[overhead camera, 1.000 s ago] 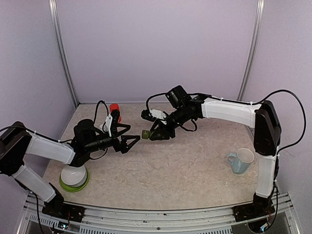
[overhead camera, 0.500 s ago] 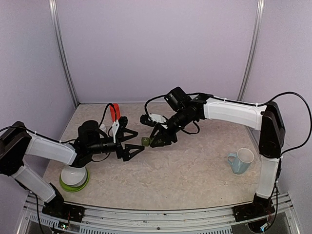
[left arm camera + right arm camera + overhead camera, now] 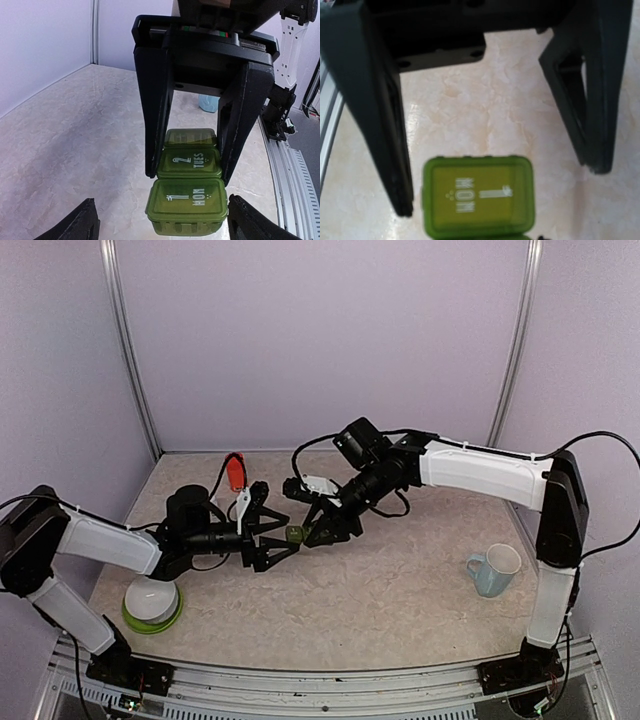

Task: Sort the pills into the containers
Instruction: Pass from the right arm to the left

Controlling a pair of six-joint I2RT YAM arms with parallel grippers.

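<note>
Translucent green containers (image 3: 189,165) with white lettering — mottled beige table (image 3: 400,585), pale blue mug (image 3: 495,570), orange-red bottle (image 3: 235,471).

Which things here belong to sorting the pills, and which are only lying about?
For the job: the containers, held in the right claw; the left claw, open on either side of them.
Lying about: orange bottle, mug, white bowl on green plate.

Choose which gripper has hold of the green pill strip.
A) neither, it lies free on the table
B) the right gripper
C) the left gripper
B: the right gripper is clamped on both sides of the green pill strip, while the left gripper stands open around its MON end without touching it.
</note>
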